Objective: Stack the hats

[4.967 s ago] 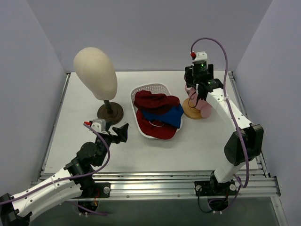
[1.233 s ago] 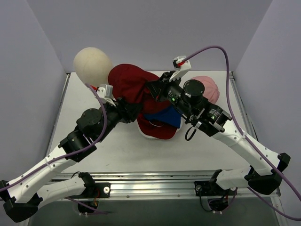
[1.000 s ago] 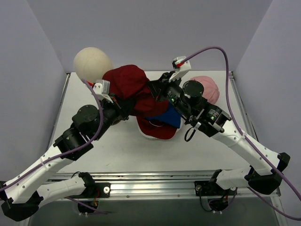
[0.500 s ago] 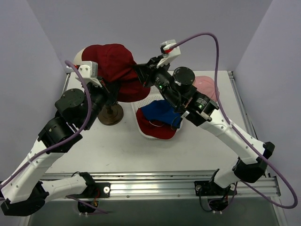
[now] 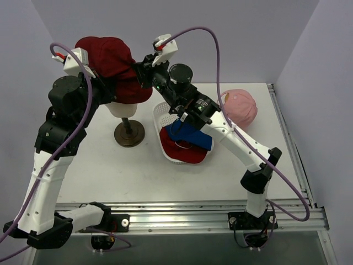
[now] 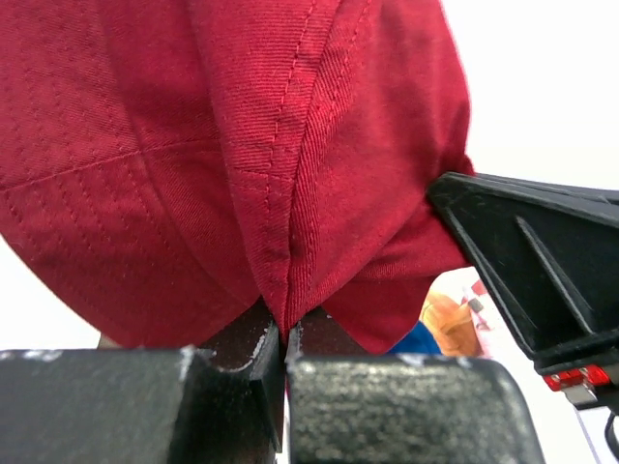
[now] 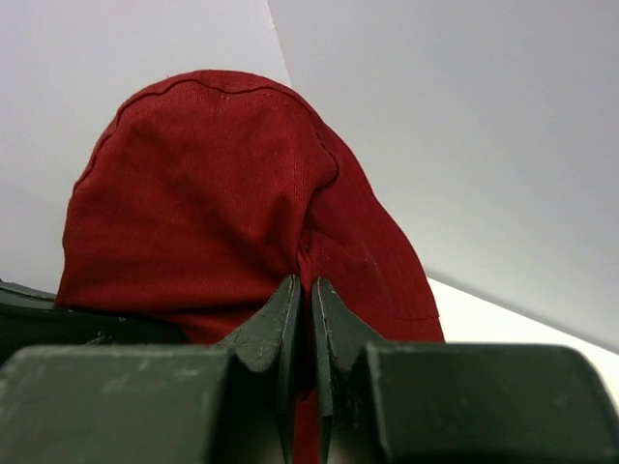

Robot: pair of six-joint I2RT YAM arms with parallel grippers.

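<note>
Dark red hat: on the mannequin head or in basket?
On: dark red hat covers the mannequin head; only its lower part shows.

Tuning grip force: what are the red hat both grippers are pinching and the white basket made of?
Dark red hat: woven cotton-like twill, matte. It shows a diagonal weave, stitched seams and soft folds.
Basket: probably rigid moulded plastic, white, judging by its regular perforated wall. It is too small to judge the sheen.

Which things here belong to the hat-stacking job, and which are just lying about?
Belong to the job: dark red hat, blue hat, red cap, pink cap, dummy head, white basket.
Just lying about: nothing.
</note>
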